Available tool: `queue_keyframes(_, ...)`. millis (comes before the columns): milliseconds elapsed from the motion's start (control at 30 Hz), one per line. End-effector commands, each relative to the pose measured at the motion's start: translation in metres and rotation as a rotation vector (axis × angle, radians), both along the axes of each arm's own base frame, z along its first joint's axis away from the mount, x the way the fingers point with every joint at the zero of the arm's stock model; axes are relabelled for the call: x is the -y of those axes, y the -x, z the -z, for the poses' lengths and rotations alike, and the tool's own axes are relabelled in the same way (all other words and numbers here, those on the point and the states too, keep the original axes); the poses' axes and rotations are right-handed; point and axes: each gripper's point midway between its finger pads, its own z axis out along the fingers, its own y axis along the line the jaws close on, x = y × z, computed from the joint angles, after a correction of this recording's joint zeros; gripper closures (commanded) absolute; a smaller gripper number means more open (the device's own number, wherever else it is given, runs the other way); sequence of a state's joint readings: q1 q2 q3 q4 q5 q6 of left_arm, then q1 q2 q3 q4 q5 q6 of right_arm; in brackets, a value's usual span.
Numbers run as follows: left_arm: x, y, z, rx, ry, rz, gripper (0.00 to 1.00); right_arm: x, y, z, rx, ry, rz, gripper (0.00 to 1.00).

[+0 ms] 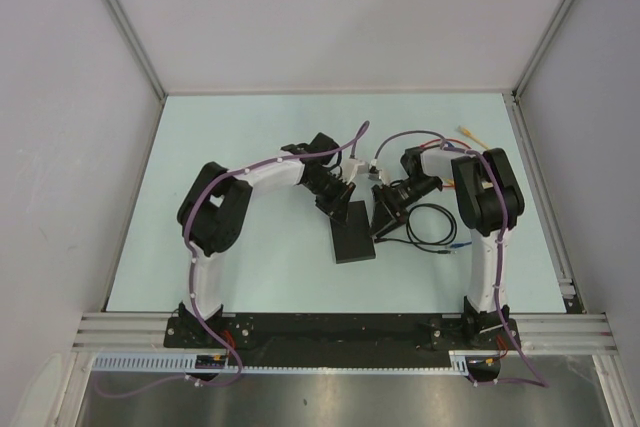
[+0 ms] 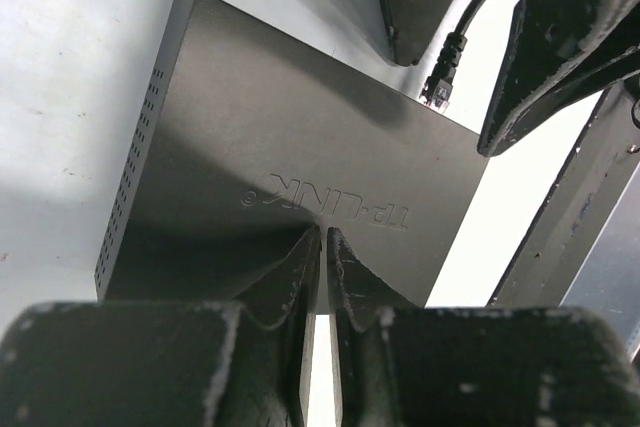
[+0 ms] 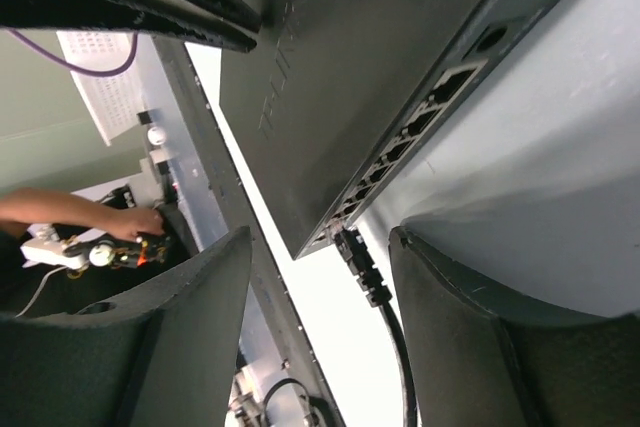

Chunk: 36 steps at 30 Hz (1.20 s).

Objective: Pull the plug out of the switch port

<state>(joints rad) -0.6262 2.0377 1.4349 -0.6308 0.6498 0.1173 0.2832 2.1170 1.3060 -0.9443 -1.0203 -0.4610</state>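
Presently plug [image 3: 351, 247] sits between wide jaws of right claw [image 3: 320, 237], cable [image 3: 396, 347] along its reach; left claw [image 2: 325, 239], narrow, rests on switch [image 2: 290, 137].

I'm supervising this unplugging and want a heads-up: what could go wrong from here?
One: the right gripper stands open around the plug in the end port of the switch. Closing too far back would grab the black cable and strain it. Two: the left gripper, shut, seems only to press on the switch's top, so the switch may slide or tip with the pull.
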Motion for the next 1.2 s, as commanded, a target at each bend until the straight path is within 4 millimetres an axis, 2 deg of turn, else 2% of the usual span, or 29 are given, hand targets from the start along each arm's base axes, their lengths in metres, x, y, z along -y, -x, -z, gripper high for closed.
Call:
queue_keyframes(0,-0.014,-0.010,0.021,0.069,-0.095,0.016,0.85,0.023,0.003,0.041,0.051,0.134,-0.075,0.36)
queue_keyframes(267,-0.013,-0.005,0.016,0.093,-0.095,0.035,0.85,0.019,-0.010,0.036,0.110,0.097,-0.058,0.33)
queue_keyframes(433,-0.010,-0.001,0.018,0.115,-0.110,0.059,0.85,0.017,-0.002,0.033,0.104,0.054,-0.088,0.33)
queue_keyframes(600,-0.007,0.000,0.018,0.117,-0.114,0.071,0.84,0.017,-0.012,0.035,0.176,0.073,-0.093,0.32)
queue_keyframes(700,-0.009,0.000,0.021,0.115,-0.126,0.069,0.84,0.015,-0.008,0.037,0.162,0.047,-0.102,0.38)
queue_keyframes(767,-0.009,0.000,0.022,0.117,-0.129,0.069,0.84,0.021,-0.005,0.046,0.125,0.082,-0.107,0.44)
queue_keyframes(933,-0.010,0.001,0.024,0.113,-0.131,0.067,0.83,0.021,-0.010,0.053,0.090,0.100,-0.084,0.51)
queue_keyframes(1167,-0.011,0.003,0.024,0.110,-0.130,0.065,0.83,0.019,-0.005,0.063,0.045,0.137,-0.118,0.55)
